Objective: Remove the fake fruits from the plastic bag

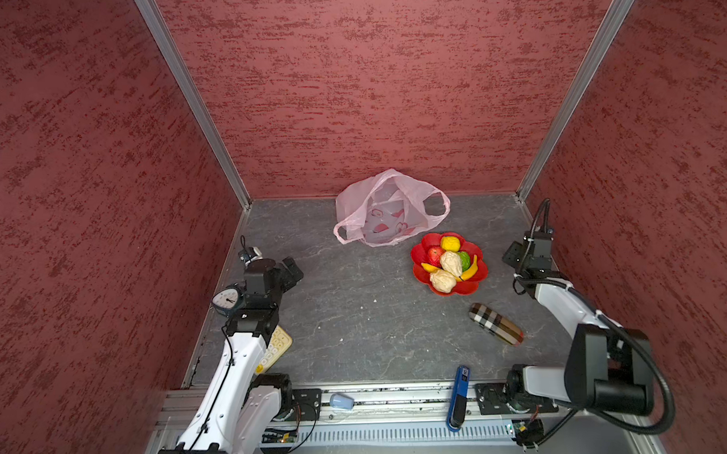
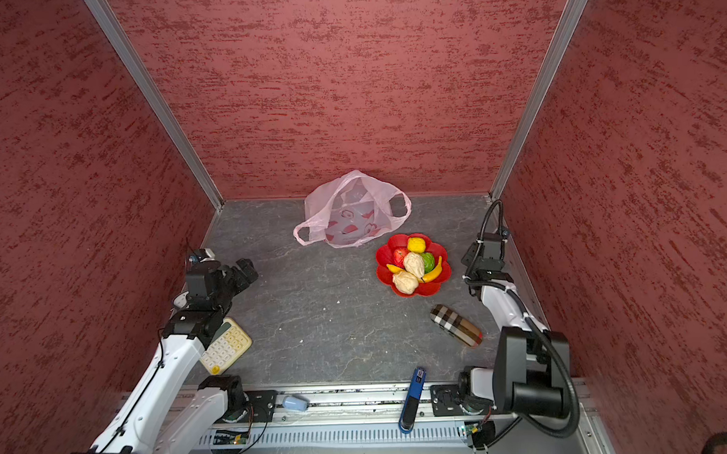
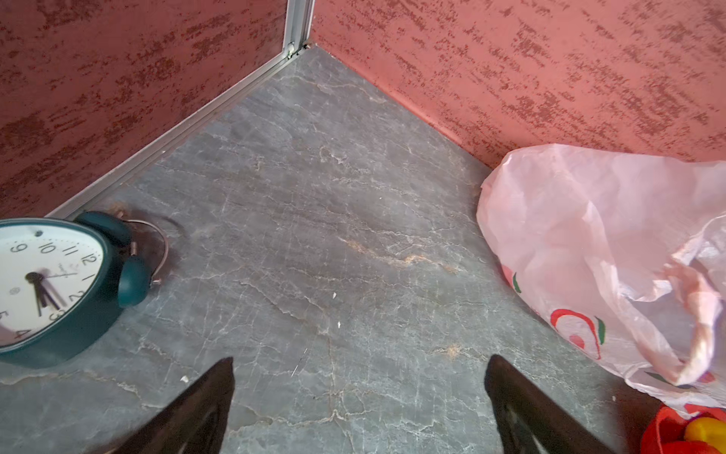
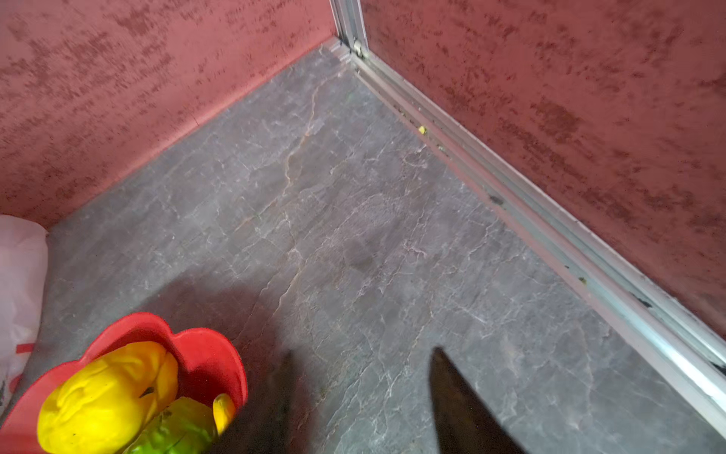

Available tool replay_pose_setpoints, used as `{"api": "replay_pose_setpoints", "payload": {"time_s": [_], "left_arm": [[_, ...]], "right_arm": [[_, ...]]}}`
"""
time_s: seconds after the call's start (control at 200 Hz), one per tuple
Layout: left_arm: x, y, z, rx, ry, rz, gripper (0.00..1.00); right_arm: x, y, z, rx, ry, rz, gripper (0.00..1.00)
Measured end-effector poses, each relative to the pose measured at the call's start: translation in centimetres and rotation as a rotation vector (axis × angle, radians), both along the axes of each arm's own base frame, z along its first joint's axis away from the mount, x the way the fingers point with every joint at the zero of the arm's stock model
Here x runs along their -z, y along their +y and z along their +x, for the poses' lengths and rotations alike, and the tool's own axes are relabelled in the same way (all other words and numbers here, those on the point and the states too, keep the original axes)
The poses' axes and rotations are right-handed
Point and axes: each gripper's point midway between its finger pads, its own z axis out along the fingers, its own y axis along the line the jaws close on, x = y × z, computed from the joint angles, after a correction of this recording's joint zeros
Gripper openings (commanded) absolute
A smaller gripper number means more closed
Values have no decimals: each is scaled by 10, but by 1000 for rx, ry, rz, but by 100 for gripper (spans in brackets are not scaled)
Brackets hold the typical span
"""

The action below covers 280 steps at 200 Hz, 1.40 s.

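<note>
The plastic bag (image 1: 388, 210) (image 2: 353, 214), pale pink with red prints, lies slumped against the back wall with its mouth gaping. I see no fruit inside it. The fake fruits sit piled in a red flower-shaped dish (image 1: 417, 272) just right of the bag: a yellow round one (image 1: 449, 243), a red apple (image 1: 435, 254), a green one (image 1: 464, 258), a banana (image 1: 472, 269) and two beige lumpy ones (image 1: 442, 280). My left gripper (image 3: 359, 359) (image 1: 290, 272) hovers open over bare floor, left of the bag (image 3: 589, 255). My right gripper (image 4: 362, 351) (image 1: 511, 254) is right of the dish (image 4: 204, 353), jaws apart and holding nothing, one finger blurred.
A teal alarm clock (image 1: 227, 301) (image 3: 51, 283) and a cream calculator (image 2: 226, 345) lie by the left arm. A plaid case (image 1: 496, 324) lies front right. A blue tool (image 1: 459, 393) and a pale blue cap (image 1: 341, 401) rest on the front rail. Red walls enclose three sides.
</note>
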Motion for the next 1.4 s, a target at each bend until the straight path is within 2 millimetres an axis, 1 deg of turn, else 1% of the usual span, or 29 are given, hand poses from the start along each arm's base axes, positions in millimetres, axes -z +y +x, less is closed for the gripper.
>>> {"api": "replay_pose_setpoints", "payload": {"time_s": [0.08, 0.135, 0.276, 0.386, 0.476, 0.781, 0.992, 1.157, 1.222, 1.403], "left_arm": [[-2, -2, 1, 12, -10, -5, 99], [-3, -3, 1, 22, -13, -7, 99], [-11, -4, -2, 31, -38, -9, 99], [-20, -5, -5, 38, -70, -13, 99], [-25, -5, -8, 41, -86, -10, 99], [-35, -5, -14, 40, -119, -8, 99], [-41, -4, -18, 35, -139, -7, 99], [-45, -3, -20, 31, -158, -13, 99], [-43, -3, -21, 29, -157, -16, 99], [-29, -3, -24, 25, -132, -24, 99]], "right_arm": [[13, 1, 6, -12, 36, 13, 20], [21, 3, 9, -20, 61, 23, 18], [43, 4, 23, -42, 123, 42, 17], [60, 7, 24, -58, 167, 58, 17], [70, 10, 25, -73, 194, 74, 18], [81, 24, 37, -133, 224, 137, 20], [93, 42, 36, -182, 267, 166, 21], [95, 54, 35, -214, 276, 176, 21], [95, 59, 35, -227, 278, 180, 21], [94, 72, 36, -268, 282, 180, 21]]}}
